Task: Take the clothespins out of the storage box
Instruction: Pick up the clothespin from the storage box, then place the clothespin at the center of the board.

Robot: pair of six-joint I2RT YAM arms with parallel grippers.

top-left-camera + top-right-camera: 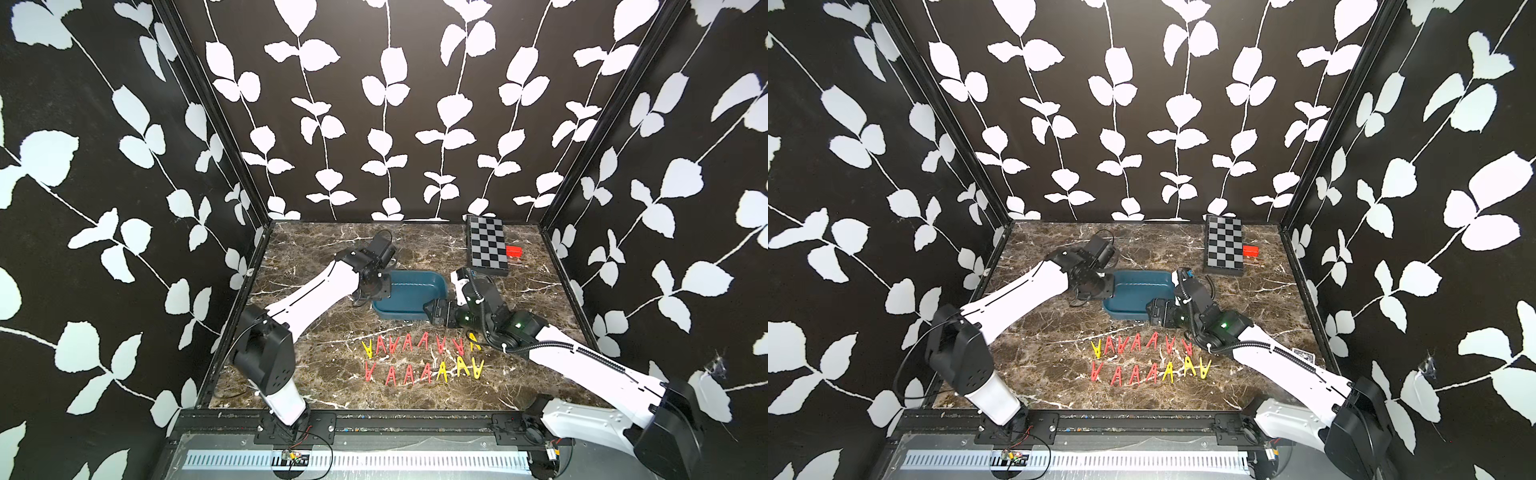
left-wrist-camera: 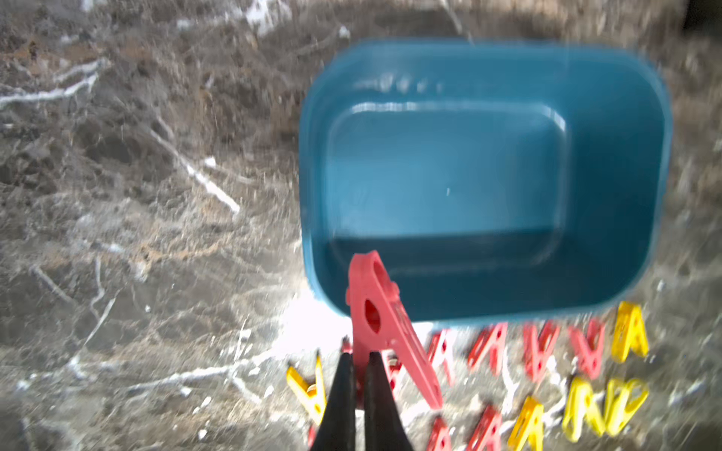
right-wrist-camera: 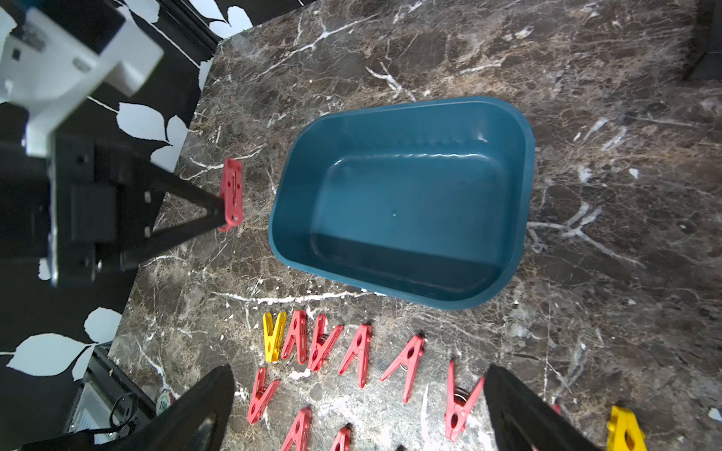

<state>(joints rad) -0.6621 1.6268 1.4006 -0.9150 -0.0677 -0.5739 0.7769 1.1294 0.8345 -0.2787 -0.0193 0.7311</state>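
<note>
- In both top views the storage box (image 1: 411, 293) (image 1: 1138, 293) sits mid-table, and the part of its floor we can see is bare. The clothespins (image 1: 419, 359) (image 1: 1150, 361) lie in two rows on the marble tabletop (image 1: 324, 374), just beside the box's near long wall. The left gripper (image 1: 376, 291) hangs at one short end of the box. The right gripper (image 1: 434, 311) is at the near corner of the other end. From here we cannot read either pair of jaws.
- In the left wrist view the left gripper (image 2: 357, 357) is pressed together on one leg of a red clothespin (image 2: 381, 320), which shows against the box's corner. We see nothing inside the box (image 2: 484, 183).
- In the right wrist view the right gripper (image 3: 357, 371) is spread wide and carries nothing, above the rows beside the box (image 3: 402, 203). The left gripper (image 3: 224, 214) pinches the red clothespin (image 3: 231, 193) just clear of the box's short wall.
- We judge the emptying nearly done. The box looks cleared, and what is left is to lay the red clothespin down with the rows.
</note>
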